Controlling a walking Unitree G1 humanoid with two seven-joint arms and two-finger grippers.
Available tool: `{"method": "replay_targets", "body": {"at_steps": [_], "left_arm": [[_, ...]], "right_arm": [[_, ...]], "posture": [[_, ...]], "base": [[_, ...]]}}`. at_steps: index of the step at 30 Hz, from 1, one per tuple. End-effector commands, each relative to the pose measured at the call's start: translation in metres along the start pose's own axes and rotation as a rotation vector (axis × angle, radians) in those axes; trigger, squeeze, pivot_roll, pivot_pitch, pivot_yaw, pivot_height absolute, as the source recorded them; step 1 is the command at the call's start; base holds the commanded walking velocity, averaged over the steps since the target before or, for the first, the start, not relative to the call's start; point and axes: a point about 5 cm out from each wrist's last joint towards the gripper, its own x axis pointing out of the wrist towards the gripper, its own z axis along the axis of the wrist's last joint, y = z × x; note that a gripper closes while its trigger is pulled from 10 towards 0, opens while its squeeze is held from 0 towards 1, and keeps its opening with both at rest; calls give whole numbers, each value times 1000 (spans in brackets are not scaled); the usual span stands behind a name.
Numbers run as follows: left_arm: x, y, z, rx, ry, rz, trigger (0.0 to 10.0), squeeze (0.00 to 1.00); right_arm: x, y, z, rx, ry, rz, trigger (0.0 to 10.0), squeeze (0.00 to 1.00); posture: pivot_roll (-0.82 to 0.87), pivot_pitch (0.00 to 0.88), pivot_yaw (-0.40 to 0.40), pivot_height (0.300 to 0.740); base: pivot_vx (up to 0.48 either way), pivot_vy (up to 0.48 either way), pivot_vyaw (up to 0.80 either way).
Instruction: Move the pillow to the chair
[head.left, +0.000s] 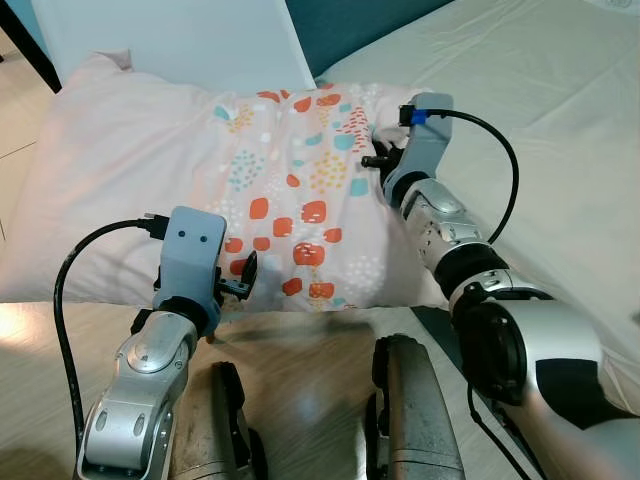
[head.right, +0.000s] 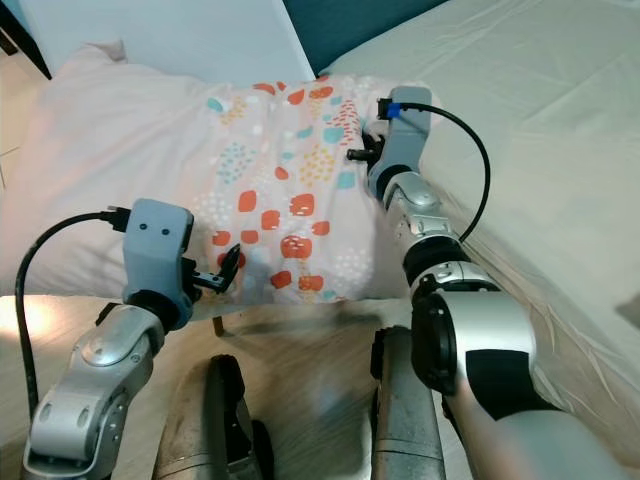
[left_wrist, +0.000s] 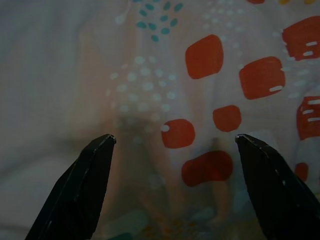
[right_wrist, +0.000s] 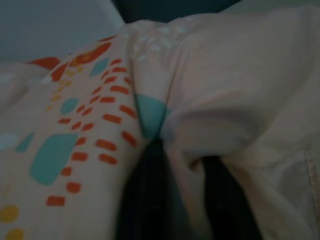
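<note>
Pink, patterned pillow (head.left: 250, 190) lay lengthwise across the white chair (head.left: 180, 40); right pincer (right_wrist: 175, 165) pinched its fabric, left pincer (left_wrist: 172, 145) gaped just before it.

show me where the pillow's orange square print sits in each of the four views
Left eye view: pillow's orange squares lower centre, between both grippers.
Right eye view: same patch, slightly left of centre.
Left wrist view: large, beyond the open fingers.
Right wrist view: small dashes beside pinched fabric.
Shared landmark: teal spots.
</note>
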Motion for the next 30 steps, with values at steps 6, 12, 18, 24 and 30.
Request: {"method": "replay_targets", "body": {"at_steps": [6, 12, 18, 24, 30], "left_arm": [[-1, -1, -3, -12, 10, 14, 10000, 0], [5, -1, -1, -23, -6, 11, 10000, 0], [15, -1, 0, -28, -25, 4, 10000, 0], [23, -1, 1, -34, -42, 4, 10000, 0], [29, 2, 1, -29, -56, 8, 10000, 0]], "right_arm": [[1, 0, 11, 95, -72, 11, 10000, 1000], [-3, -16, 23, 114, -164, 9, 10000, 1000], [-10, -26, 15, 144, -183, 45, 10000, 722], [-23, -35, -6, 191, -177, 52, 10000, 0], [-36, -41, -29, 177, -134, 21, 10000, 0]], "posture": [[83, 445, 31, 571], [71, 422, 31, 571], [41, 377, 34, 571], [29, 335, 37, 571], [21, 316, 39, 571]], "base": [[0, 0, 0], [0, 0, 0], [0, 0, 0], [0, 0, 0], [0, 0, 0]]}}
